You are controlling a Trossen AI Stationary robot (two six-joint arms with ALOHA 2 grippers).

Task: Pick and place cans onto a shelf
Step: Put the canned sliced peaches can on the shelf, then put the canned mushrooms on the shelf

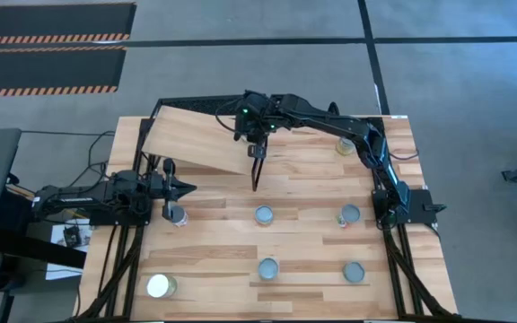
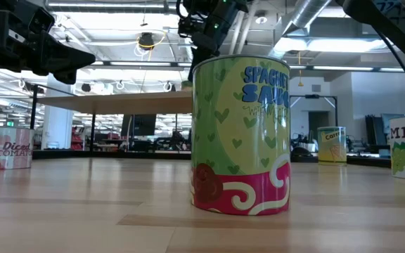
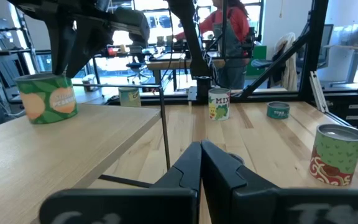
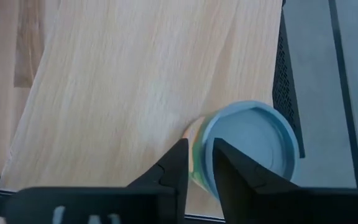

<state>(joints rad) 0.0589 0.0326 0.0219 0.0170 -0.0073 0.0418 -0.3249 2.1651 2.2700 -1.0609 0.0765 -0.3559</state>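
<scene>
The shelf (image 1: 196, 144), a slanted light wood board on a thin black frame, stands at the far left of the table. One can (image 4: 253, 140) with a blue-grey top and a green-and-orange label stands on the board (image 4: 135, 81) near its edge; it shows in the left wrist view too (image 3: 45, 96). My right gripper (image 4: 199, 146) hangs over that can, slanting down, its fingers a little apart, so it is open. The right arm hides the can in the high view. My left gripper (image 1: 189, 188) waits shut at the table's left. My right gripper comes at the can from above on a slant. One finger (image 4: 178, 163) stands outside the can's rim (image 4: 205, 138) and the other (image 4: 229, 163) over its top. Whether either touches the can, I cannot tell. The can stands upright on the board.
Several cans stand on the tabletop: two in the middle row (image 1: 263, 215) (image 1: 349, 215), two nearer (image 1: 267, 267) (image 1: 354, 272), a cream-topped one (image 1: 160, 285) at the near left, one (image 1: 345, 145) at the far right, one (image 1: 178, 215) beside my left gripper. A person stands beyond the table (image 3: 229, 31).
</scene>
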